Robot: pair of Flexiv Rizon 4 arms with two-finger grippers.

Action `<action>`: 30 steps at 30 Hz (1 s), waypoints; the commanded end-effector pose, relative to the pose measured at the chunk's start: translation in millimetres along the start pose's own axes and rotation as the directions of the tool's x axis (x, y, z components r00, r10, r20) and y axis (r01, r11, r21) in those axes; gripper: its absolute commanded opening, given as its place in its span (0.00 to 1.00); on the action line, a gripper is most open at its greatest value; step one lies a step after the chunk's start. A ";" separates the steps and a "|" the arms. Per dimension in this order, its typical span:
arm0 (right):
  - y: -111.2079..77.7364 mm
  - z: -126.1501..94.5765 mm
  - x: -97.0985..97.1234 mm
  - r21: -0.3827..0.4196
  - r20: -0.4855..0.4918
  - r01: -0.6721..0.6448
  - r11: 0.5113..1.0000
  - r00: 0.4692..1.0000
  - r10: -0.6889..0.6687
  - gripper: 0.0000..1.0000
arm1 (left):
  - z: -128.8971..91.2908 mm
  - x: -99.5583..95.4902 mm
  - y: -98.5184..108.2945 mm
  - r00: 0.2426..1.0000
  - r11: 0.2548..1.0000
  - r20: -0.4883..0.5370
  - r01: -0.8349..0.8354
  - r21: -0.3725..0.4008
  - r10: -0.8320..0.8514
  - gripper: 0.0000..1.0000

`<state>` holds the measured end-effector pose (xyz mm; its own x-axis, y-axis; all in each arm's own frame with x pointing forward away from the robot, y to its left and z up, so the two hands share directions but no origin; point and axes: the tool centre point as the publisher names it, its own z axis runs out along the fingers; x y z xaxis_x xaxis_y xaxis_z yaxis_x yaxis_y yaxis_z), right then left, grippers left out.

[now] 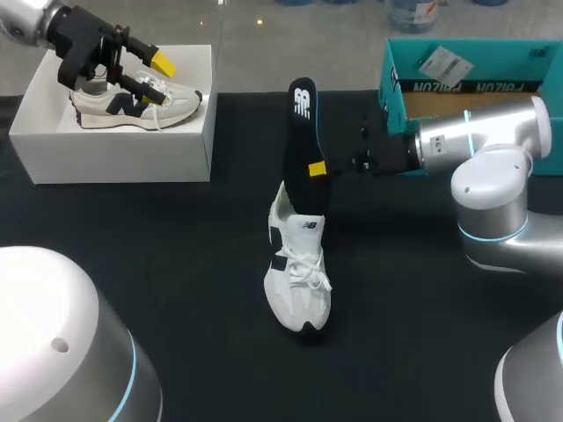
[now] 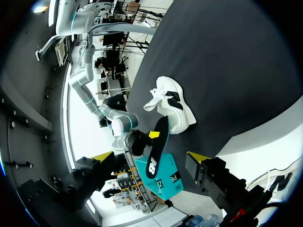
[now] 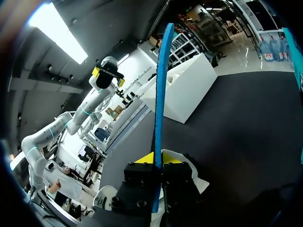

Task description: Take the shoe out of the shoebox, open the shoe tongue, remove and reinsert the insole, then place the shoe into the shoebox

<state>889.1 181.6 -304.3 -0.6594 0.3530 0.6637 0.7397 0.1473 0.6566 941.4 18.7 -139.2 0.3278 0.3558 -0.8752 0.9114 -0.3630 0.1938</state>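
Note:
A white shoe (image 1: 297,277) lies on the black table, toe toward me, also visible in the left wrist view (image 2: 174,105). A black insole (image 1: 302,145) with a blue edge stands upright, its lower end at the shoe's heel opening. My right gripper (image 1: 318,169) is shut on its lower half; between its yellow tips the insole (image 3: 160,94) shows edge-on, rising from the gripper (image 3: 158,161). My left gripper (image 1: 157,75) hangs open over a white shoebox (image 1: 114,149) holding a second shoe (image 1: 132,104), with nothing between its fingers.
A teal shoebox (image 1: 466,83) stands open at the back right, behind my right arm, and shows beyond the insole in the left wrist view (image 2: 163,180). The white shoebox (image 3: 184,90) sits at the table's far left corner.

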 end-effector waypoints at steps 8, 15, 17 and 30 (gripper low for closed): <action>25.8 -9.4 11.2 -0.025 0.037 0.087 0.996 0.996 -0.086 0.00 | -0.7 0.3 0.9 1.000 1.000 -0.002 -0.001 0.004 0.001 1.00; 27.2 -9.5 -4.0 -0.038 0.031 0.111 0.993 0.994 -0.109 0.00 | -0.7 0.3 0.9 1.000 1.000 -0.002 -0.001 0.004 0.001 1.00; 23.3 -7.6 -4.5 -0.034 0.022 0.102 0.994 0.995 -0.101 0.00 | -0.7 0.3 0.9 1.000 1.000 -0.002 -0.001 0.004 0.001 1.00; 12.3 -7.0 2.3 -0.024 0.039 0.081 0.996 0.996 -0.080 0.00 | -0.7 0.3 0.9 1.000 1.000 -0.002 -0.001 0.004 0.001 1.00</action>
<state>899.1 177.0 -297.0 -0.7087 0.3655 0.6034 0.6857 0.1558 0.7110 941.4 18.7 -139.2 0.3278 0.3559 -0.8752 0.9114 -0.3630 0.1938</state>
